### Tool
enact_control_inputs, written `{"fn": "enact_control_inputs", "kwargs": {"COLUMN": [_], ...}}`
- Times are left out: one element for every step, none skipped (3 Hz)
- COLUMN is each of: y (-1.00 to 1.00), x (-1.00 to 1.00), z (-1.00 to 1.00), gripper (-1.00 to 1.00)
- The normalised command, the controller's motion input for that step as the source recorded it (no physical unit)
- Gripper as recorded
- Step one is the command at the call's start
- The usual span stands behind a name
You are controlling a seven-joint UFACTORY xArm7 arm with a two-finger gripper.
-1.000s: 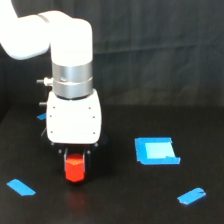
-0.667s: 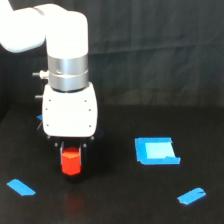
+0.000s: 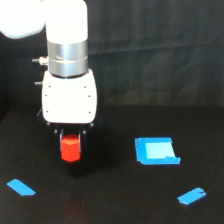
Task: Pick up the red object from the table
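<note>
Jaws clenched on the small red-orange hexagonal block (image 3: 70, 148); the dark fingers (image 3: 83, 142) pressed its sides. Gripper (image 3: 70, 147) hung below the white boxy wrist housing (image 3: 69, 100), which carried a silver ring and a white arm segment above. Block sat held clear of the matte black table (image 3: 115, 200), a faint reddish glow on the surface beneath it.

Open black surface lay all round the block. Blue tape strip (image 3: 21, 187) lay near-left, well apart. Blue square patch with a pale centre (image 3: 156, 150) lay to the right, well apart from the gripper. Second blue tape strip (image 3: 191, 196) lay near-right, in front of the patch. Dark curtain closed the far side.
</note>
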Motion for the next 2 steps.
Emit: {"fn": "enact_control_inputs", "kwargs": {"y": [0.22, 0.34], "x": [0.06, 0.26], "z": [1.0, 0.9], "gripper": [-1.0, -1.0]}}
